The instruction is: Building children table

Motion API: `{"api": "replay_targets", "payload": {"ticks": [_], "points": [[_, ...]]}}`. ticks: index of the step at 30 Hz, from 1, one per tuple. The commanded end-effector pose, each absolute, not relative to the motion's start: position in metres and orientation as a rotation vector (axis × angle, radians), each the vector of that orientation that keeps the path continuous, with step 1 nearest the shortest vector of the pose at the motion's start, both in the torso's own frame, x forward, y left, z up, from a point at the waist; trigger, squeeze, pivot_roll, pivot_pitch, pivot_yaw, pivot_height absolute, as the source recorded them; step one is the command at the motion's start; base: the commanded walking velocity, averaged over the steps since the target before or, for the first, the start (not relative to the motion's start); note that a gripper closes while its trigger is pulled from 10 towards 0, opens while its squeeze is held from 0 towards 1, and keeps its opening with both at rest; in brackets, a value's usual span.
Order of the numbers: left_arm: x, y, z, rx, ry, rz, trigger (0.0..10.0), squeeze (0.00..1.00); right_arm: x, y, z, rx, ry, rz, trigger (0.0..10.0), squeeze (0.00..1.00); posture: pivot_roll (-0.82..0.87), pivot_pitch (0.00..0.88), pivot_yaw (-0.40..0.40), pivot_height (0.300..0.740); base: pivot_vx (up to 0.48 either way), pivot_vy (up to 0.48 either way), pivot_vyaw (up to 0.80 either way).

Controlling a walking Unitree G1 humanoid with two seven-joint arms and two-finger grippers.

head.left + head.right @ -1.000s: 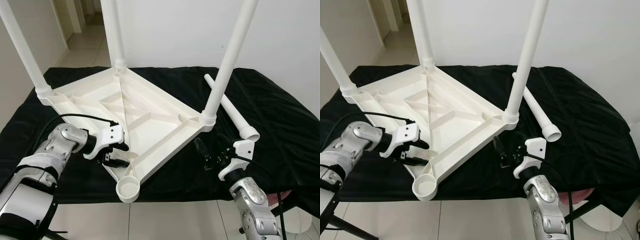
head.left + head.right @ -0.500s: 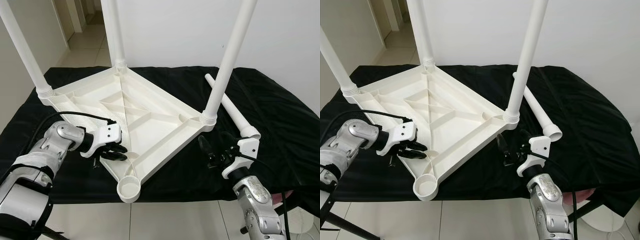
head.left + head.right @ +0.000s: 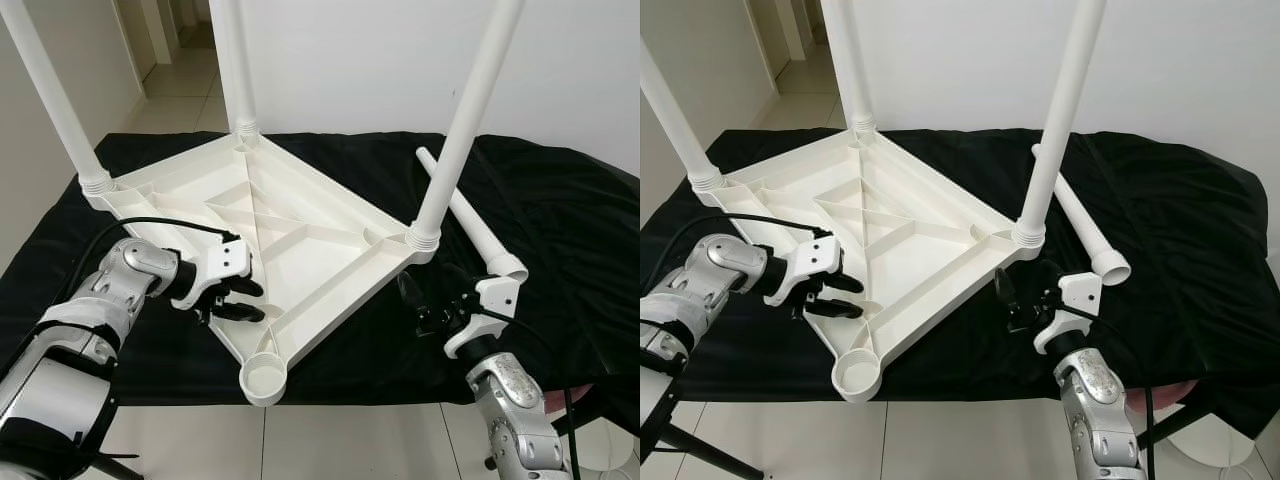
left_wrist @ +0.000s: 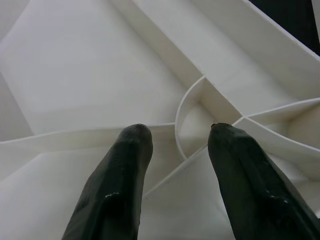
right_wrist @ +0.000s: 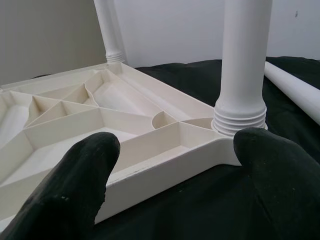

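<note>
Left tool [image 3: 240, 301] is over tabletop's ribbed inside (parted).

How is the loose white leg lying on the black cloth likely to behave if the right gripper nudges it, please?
The loose leg is a round tube, so it would probably roll. It looks like hollow plastic, so likely light and stiff. The black cloth may slow it.

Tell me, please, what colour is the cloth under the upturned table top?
The cloth is plain black, clearest in the left eye view, against the white table top.
</note>
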State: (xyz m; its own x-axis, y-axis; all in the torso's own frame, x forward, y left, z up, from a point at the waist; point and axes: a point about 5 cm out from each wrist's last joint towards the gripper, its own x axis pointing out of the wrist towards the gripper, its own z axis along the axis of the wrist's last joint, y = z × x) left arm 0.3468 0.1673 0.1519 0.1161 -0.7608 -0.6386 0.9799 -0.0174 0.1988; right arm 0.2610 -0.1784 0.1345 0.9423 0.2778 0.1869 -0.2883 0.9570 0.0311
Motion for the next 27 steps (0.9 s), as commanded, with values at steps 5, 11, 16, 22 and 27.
{"api": "replay_targets", "payload": {"ticks": [5, 11, 16, 22, 27], "points": [[0.347, 0.175, 0.166, 0.672, 0.437, -1.543, 10.0, 0.00, 0.257, -0.173, 0.133, 0.061, -0.178, 0.303, 10.0, 0.00, -0.04, 0.000, 0.012, 0.740, 0.000, 0.000, 0.00], [0.357, 0.178, 0.188, 0.567, 0.314, -1.435, 10.0, 0.00, 0.256, -0.170, 0.131, 0.062, -0.178, 0.259, 10.0, 0.00, -0.03, 0.000, -0.012, 0.740, 0.000, 0.000, 0.00], [0.357, 0.174, 0.212, 0.405, 0.145, -1.409, 10.0, 0.00, 0.264, -0.167, 0.127, 0.093, -0.170, 0.182, 10.0, 0.00, -0.02, 0.000, -0.037, 0.740, 0.000, 0.000, 0.00], [0.353, 0.162, 0.233, 0.268, -0.022, -1.339, 10.0, 0.00, 0.282, -0.166, 0.117, 0.059, -0.096, 0.063, 10.0, 0.00, 0.00, 0.000, -0.068, 0.740, 0.000, 0.000, 0.00], [0.349, 0.157, 0.240, 0.164, -0.103, -1.230, 10.0, 0.00, 0.299, -0.169, 0.113, 0.056, -0.051, -0.040, 10.0, 0.00, 0.01, 0.000, -0.083, 0.740, 0.000, 0.000, 0.00]]}}
